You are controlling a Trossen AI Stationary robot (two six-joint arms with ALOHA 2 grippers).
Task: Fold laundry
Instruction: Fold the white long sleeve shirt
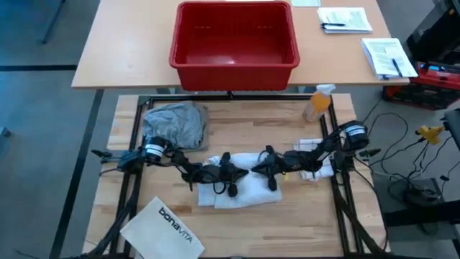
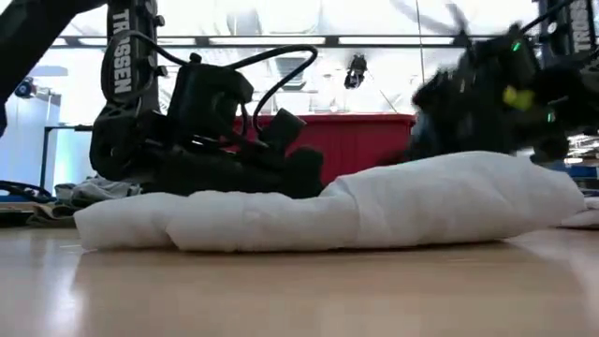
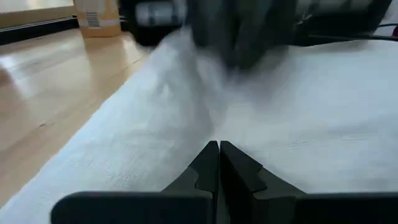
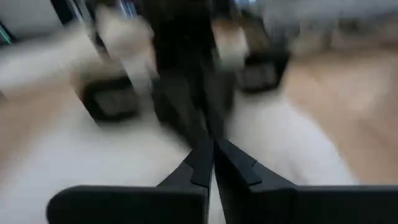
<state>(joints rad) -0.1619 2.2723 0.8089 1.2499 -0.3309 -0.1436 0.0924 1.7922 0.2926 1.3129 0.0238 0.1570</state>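
As both arms reach inward low over the white shirt, left fingers clenched, right fingers clenched.

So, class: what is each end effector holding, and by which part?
Nothing visibly. Both the left end effector and right end effector are shut, with no fabric seen between their fingers, over the folded white shirt.

A folded white shirt lies mid-table; a crumpled grey T-shirt sits at the far left.
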